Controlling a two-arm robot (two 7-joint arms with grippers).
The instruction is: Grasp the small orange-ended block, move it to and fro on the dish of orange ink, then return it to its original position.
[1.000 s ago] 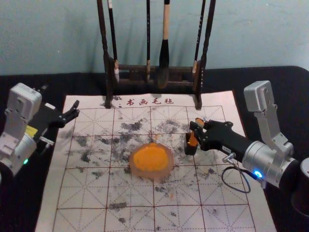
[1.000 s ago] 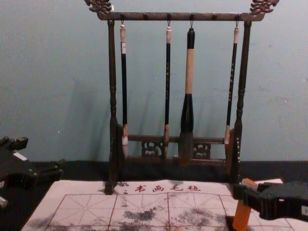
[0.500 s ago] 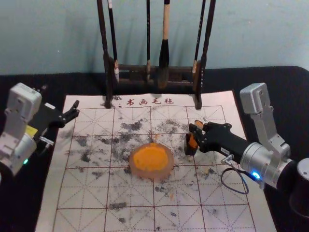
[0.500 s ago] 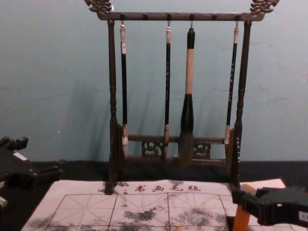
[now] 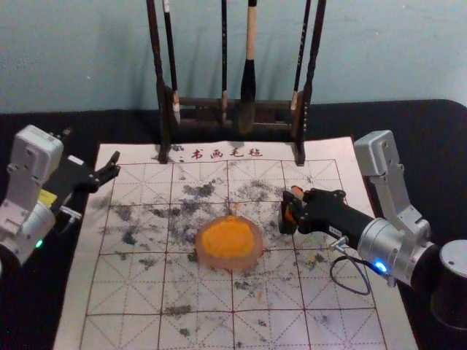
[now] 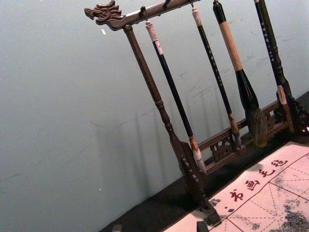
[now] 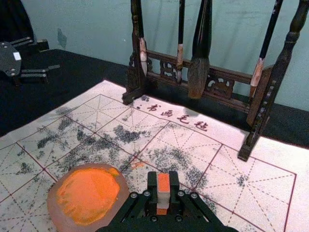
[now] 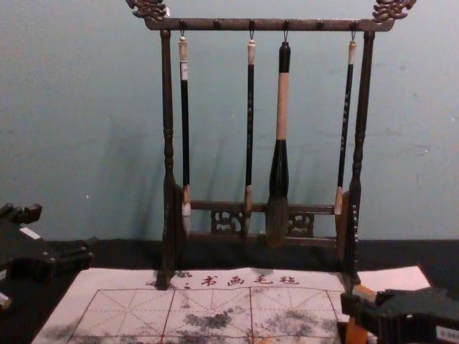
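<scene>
My right gripper (image 5: 292, 210) is over the right half of the felt, shut on an upright orange block (image 5: 297, 192). A small dark holder (image 5: 285, 222) stands right at the block's lower part; whether the block sits inside it I cannot tell. In the right wrist view the gripper (image 7: 163, 192) pinches the block (image 7: 163, 182), whose end is orange above a white band. The ink dish (image 5: 228, 242), with orange ink, lies to the left of the holder. My left gripper (image 5: 114, 166) stays parked at the felt's far left, fingers apart; its tips (image 6: 159, 227) edge into the left wrist view.
A dark wooden rack (image 5: 270, 113) with hanging brushes stands behind the felt (image 5: 197, 332). The felt is ink-stained and gridded, laid on a black-covered table (image 5: 427, 175). A cable (image 5: 346, 292) loops beneath the right wrist.
My right gripper has come down a little and shifted slightly left and nearer with the block, which shows lower in the chest view. The left arm, dish and rack have kept their places.
</scene>
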